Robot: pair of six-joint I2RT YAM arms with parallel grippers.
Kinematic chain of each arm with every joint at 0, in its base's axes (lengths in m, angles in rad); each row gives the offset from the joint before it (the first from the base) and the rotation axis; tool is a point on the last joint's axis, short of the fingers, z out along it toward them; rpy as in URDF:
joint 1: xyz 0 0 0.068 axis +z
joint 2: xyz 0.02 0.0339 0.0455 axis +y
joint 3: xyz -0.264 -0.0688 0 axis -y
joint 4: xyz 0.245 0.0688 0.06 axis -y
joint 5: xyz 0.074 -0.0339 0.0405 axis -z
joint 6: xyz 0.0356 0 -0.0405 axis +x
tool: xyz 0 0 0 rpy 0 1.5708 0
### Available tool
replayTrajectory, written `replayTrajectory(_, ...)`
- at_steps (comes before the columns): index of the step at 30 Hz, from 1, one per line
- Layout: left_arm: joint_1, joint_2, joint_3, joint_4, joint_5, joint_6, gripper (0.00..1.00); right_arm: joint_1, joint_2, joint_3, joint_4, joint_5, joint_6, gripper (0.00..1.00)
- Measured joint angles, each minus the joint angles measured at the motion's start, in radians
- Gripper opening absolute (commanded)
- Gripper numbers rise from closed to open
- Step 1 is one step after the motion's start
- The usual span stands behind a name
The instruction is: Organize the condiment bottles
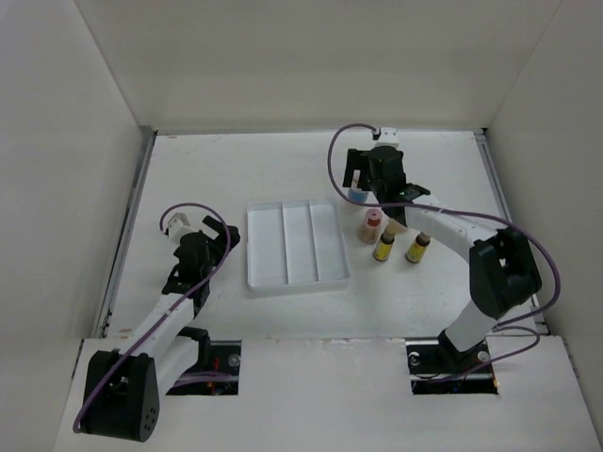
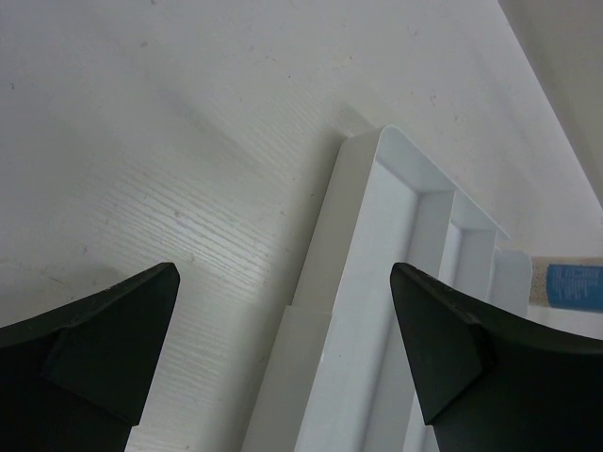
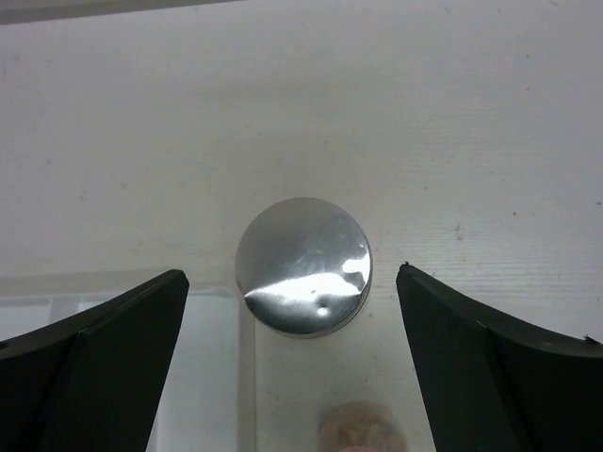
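Top view and two wrist views, taken as the first bottle is approached. We see the right hand (image 1: 369, 181) spread wide and holding nothing, poised above the grey-lidded jar (image 1: 358, 195), which stands upright on the table (image 1: 217, 169) just beyond the far right corner of the white tray (image 1: 295, 280). In the right wrist view the jar's shiny lid (image 3: 303, 266) sits nearly centred between the two dark fingers (image 3: 104, 348), slightly nearer the right one. We judge that a good grasp calls for a straight descent with the jaws kept apart until they pass the lid, closing on the body below it, since the lid looks smooth and likely to slip. Four more bottles stand on the near side of the jar: the pink-capped bottle (image 1: 373, 226) close in front of it, a pale one beside that, then two slim yellow bottles (image 1: 383, 248) (image 1: 417, 247) side by side; the right arm crosses above this group, so a low sweep could topple them. The tray rim (image 3: 242, 377) lies just beside the jar and must be cleared by lifting before moving left. The left hand (image 1: 198, 226) is also open and empty, near the tray's left wall (image 2: 320, 282), well apart from the bottles. Open table lies beyond the tray; side walls enclose both flanks.
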Motion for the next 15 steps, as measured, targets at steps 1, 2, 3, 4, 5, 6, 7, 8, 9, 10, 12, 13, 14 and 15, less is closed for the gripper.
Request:
replayTrajectory(1,0.0,0.0,0.0,0.002,0.0,0.0,1.0,-0.004,0.017,0.01,-0.001,0.007,-0.002,1.0)
replayTrajectory(2,0.0,0.003,0.0,0.006,0.0,0.0,1.0,-0.007,0.036,0.021,-0.002,0.013,-0.006,0.98)
replayTrajectory(3,0.0,0.006,0.0,0.01,0.0,0.0,1.0,-0.012,0.058,0.036,-0.007,0.02,-0.01,0.95)
replayTrajectory(4,0.0,0.011,0.0,0.012,0.0,0.0,1.0,-0.014,0.081,0.054,-0.01,0.023,-0.014,0.9)
replayTrajectory(5,0.0,0.014,0.0,0.014,0.0,0.0,1.0,-0.017,0.101,0.068,-0.01,0.025,-0.017,0.83)
replayTrajectory(6,0.0,0.015,0.0,0.014,0.0,0.0,1.0,-0.019,0.122,0.081,-0.011,0.028,-0.02,0.75)
replayTrajectory(7,0.0,0.015,0.0,0.014,0.0,0.0,1.0,-0.019,0.138,0.09,-0.012,0.03,-0.022,0.67)
replayTrajectory(8,0.0,0.015,0.0,0.017,0.0,0.0,1.0,-0.02,0.149,0.095,-0.013,0.03,-0.021,0.61)
replayTrajectory(9,0.0,0.015,0.0,0.019,0.0,0.0,1.0,-0.02,0.154,0.097,-0.009,0.037,-0.023,0.56)
replayTrajectory(10,0.001,0.015,0.0,0.019,0.0,0.0,1.0,-0.019,0.154,0.097,-0.008,0.042,-0.022,0.54)
replayTrajectory(12,0.001,0.013,0.0,0.021,0.0,0.0,1.0,-0.018,0.147,0.09,-0.002,0.053,-0.032,0.51)
replayTrajectory(13,0.001,0.01,0.0,0.022,0.0,0.0,1.0,-0.013,0.137,0.078,0.008,0.06,-0.037,0.5)
replayTrajectory(14,0.001,0.008,0.0,0.022,0.0,0.0,1.0,-0.008,0.12,0.06,0.019,0.072,-0.046,0.5)
replayTrajectory(15,0.002,0.007,0.0,0.022,0.0,0.0,1.0,-0.002,0.099,0.042,0.028,0.086,-0.055,0.51)
